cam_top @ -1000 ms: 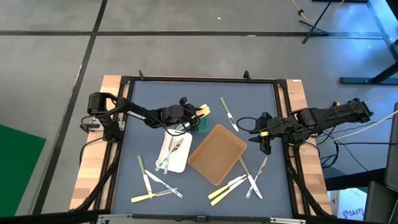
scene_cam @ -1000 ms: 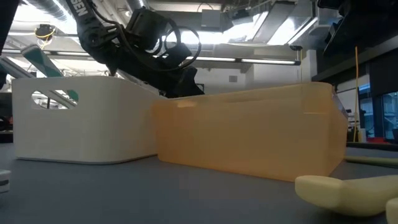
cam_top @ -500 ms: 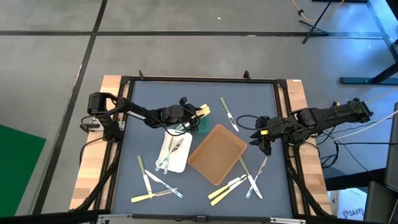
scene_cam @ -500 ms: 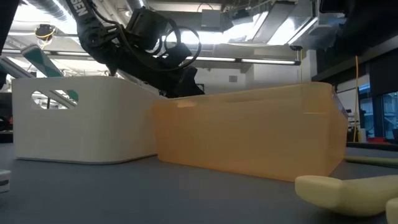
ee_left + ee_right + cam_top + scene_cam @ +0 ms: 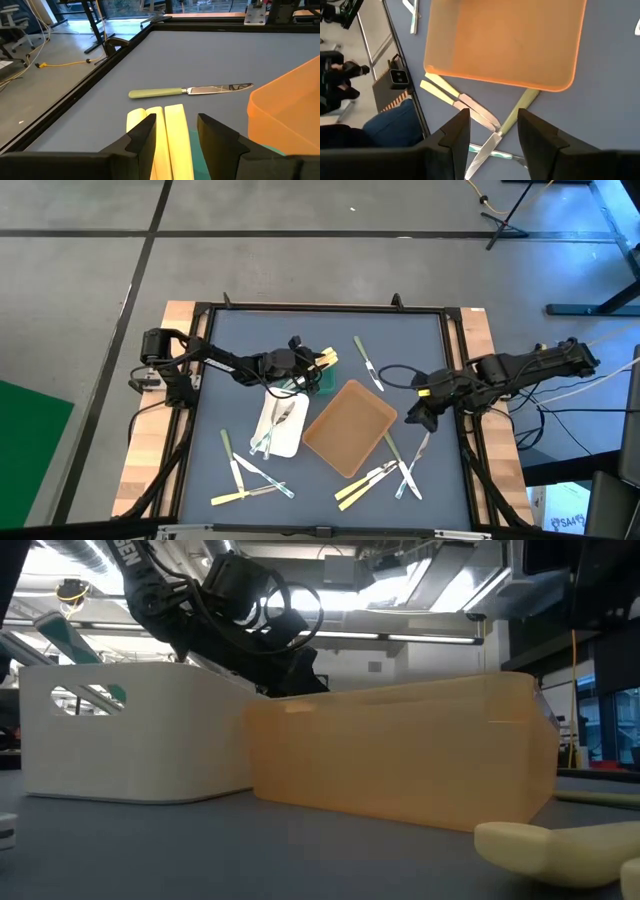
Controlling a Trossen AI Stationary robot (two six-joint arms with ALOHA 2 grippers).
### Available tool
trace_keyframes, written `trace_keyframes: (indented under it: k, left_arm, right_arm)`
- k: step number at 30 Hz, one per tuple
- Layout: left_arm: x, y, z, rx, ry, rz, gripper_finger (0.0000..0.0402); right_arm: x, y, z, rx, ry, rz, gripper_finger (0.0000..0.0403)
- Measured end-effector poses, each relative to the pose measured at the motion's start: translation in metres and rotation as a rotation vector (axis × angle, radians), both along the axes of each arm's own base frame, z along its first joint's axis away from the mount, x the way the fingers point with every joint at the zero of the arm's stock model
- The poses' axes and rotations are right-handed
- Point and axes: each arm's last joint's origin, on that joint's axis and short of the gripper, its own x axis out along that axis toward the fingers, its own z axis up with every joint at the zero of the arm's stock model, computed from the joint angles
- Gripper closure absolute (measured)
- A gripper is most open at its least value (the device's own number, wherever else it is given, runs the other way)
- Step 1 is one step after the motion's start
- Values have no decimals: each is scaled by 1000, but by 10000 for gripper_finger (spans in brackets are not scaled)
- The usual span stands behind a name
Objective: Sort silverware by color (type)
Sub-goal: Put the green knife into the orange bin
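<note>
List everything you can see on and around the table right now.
Brown tray: one, orange-brown, table centre, empty.
White tray: one, white, left of it, holding teal-and-white-handled utensils.
Green tray: one, green, behind white tray, bearing cream utensils.
Knife: one, green-handled, beyond the brown tray.
Loose silverware: several, mixed colours, front left and front right.
Person: one, blue trousers, beside the table.
Left gripper: open, over green tray.
Right gripper: open, above front-right silverware.
</note>
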Motion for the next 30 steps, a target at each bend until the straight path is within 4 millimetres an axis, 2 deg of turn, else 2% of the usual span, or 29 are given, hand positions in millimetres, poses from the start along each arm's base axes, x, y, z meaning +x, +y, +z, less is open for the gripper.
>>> trace_keyframes:
  k: [7,13,24,30]
  left_arm:
    - [0,0,0,0,0,0,264]
    - [0,0,0,0,0,0,264]
    - [0,0,0,0,0,0,264]
    - [0,0,0,0,0,0,264]
  right_arm:
    - [10,8,-10,67,99,-9,253]
    - [17,30,-23,74,206,22,253]
    - [24,70,-55,-10,382,-177,253]
    - [34,91,-76,-18,422,-204,253]
